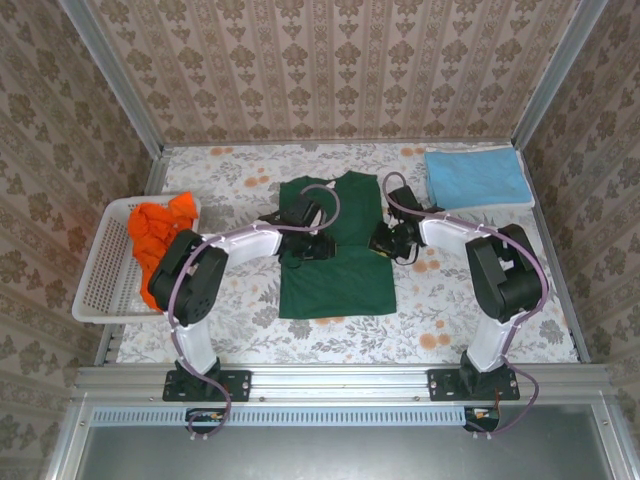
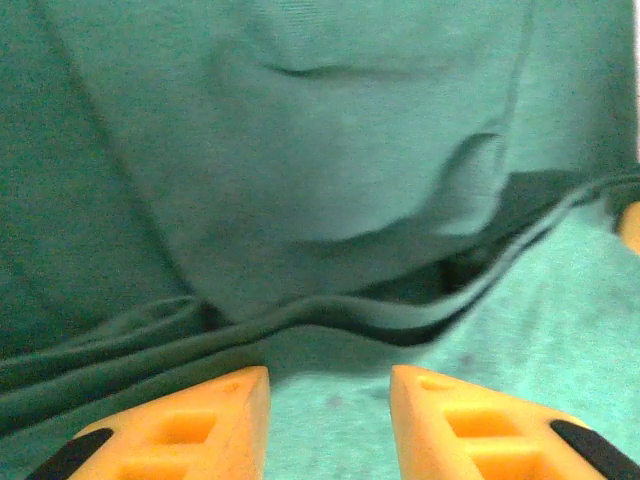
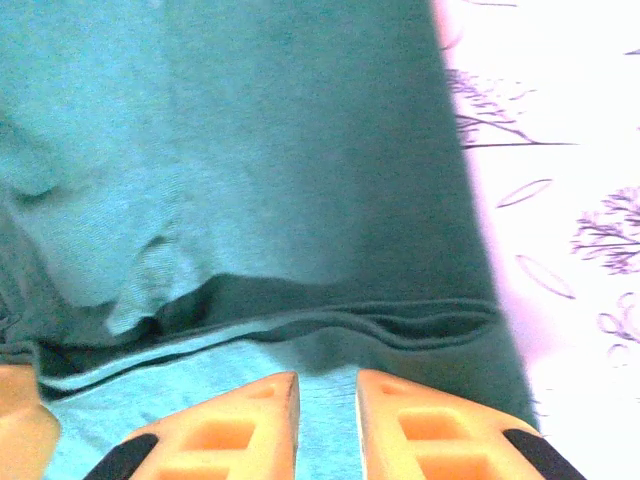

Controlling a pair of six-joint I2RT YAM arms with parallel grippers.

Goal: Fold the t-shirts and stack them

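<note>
Left tool [image 2: 330, 425], right tool [image 3: 328, 425]: jaws slightly parted over the dark green t-shirt [image 1: 335, 275], apparently holding nothing. Advice: pinch both layers at the folded edge, lift evenly.

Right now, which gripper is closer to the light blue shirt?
Right. The right gripper is at the right edge of the dark green shirt, toward the light blue shirt; the left gripper, near its middle.

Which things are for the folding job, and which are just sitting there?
For the job: dark green t-shirt, light blue t-shirt, orange t-shirts.
Just lying about: white basket, flowery table cover.
</note>
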